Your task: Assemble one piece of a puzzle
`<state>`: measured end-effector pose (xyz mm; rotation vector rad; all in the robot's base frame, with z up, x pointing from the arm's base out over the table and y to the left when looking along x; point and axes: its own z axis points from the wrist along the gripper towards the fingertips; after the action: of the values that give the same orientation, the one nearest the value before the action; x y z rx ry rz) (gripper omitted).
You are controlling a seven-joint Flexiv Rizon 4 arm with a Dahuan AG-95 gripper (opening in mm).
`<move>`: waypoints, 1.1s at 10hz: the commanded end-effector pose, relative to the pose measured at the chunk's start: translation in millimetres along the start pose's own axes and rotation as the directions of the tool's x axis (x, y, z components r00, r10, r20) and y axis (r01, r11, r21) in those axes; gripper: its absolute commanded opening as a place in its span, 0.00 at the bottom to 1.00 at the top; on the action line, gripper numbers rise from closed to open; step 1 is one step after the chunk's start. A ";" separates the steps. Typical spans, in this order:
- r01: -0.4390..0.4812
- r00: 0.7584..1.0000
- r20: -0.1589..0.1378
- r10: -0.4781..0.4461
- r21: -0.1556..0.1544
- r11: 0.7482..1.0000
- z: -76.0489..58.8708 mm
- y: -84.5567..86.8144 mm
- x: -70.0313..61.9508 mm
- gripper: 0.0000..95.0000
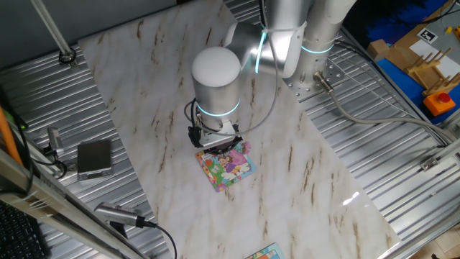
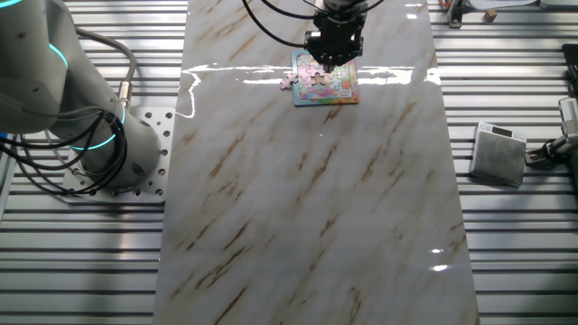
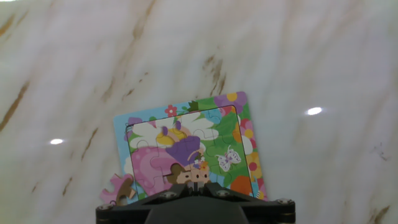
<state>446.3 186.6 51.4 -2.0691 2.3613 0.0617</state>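
Jigsaw piece (image 3: 119, 188): pink-purple, thin, flat, probably very light and stiff, likely slides easily on the marble desk (image 3: 298, 56). Best pinched by its edges. It lies just left of the end effector (image 3: 194, 194), touching the puzzle board (image 3: 186, 149) at its lower-left edge. Fingertips hidden by the mount; can't tell if clamped or apart. Piece's lower edge and board's near edge are cut off.

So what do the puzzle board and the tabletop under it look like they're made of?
The small square cartoon puzzle board looks like printed cardboard: flat, thin, matte colours with cut seams between the pieces. The white brown-veined tabletop looks like glossy marble or a marble-print sheet; it mirrors the lights. Which one, I cannot tell.
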 end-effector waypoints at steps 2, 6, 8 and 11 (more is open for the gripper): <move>-0.046 0.999 -0.003 0.046 0.001 0.999 -0.2 0.8 0.7 0.00; -0.050 0.999 -0.007 0.050 0.002 0.999 -2.9 5.7 1.8 0.00; -0.066 0.998 -0.015 0.066 0.005 0.998 -3.9 6.4 1.9 0.00; -0.080 0.997 -0.017 0.080 0.005 0.997 -3.9 6.3 1.9 0.00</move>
<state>440.7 185.5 54.4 -1.9776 2.4545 0.0387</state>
